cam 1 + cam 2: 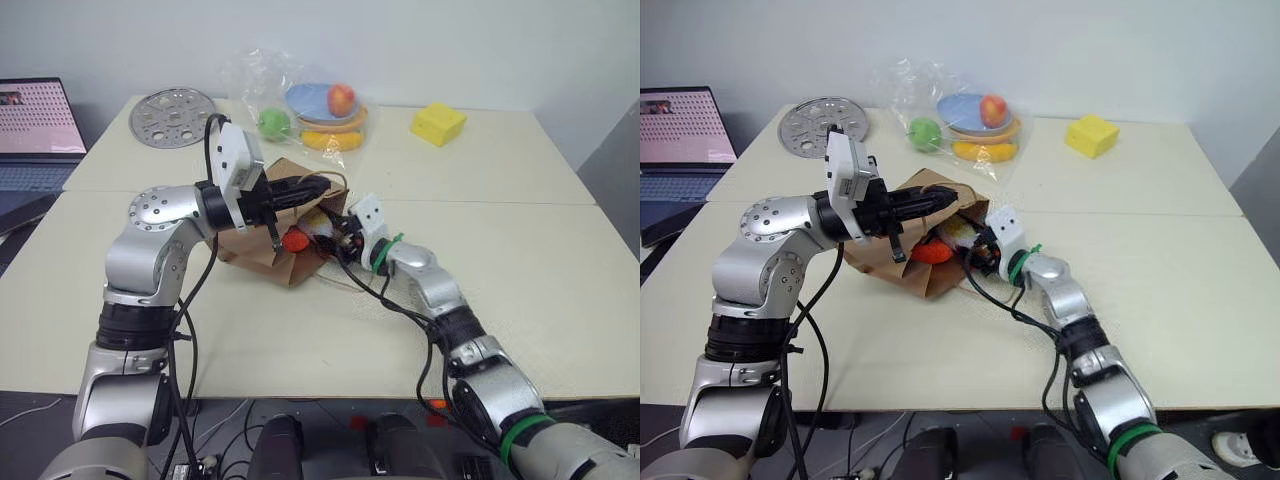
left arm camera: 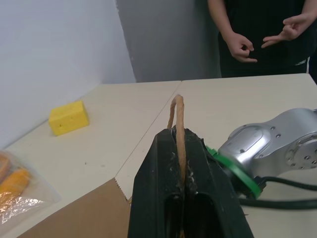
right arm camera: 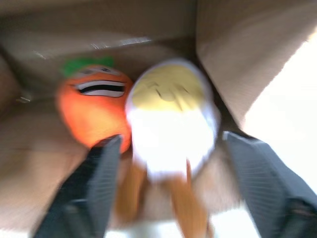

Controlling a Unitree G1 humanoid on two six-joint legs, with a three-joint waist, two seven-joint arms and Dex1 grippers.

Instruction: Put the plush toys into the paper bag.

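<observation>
Brown paper bag (image 1: 262, 245), mouth held up by my left pincer (image 2: 182, 194) clenched on its handle (image 2: 177, 119); white egg toy (image 3: 171, 124) and orange carrot (image 3: 94, 111) lie inside at twelve o'clock of my released right pincer (image 3: 171, 171).

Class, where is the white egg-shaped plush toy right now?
In the right wrist view, the egg toy lies inside the paper bag, beside the carrot toy, between the open right gripper's fingers.

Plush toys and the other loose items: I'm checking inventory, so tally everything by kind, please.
Plush toys: 2, orange carrot and white egg, both inside the bag
Paper bag: 1
Yellow block: 1
Perforated metal disc: 1
Plastic bag of fruit: 1
Laptop: 1
Total: 7
</observation>
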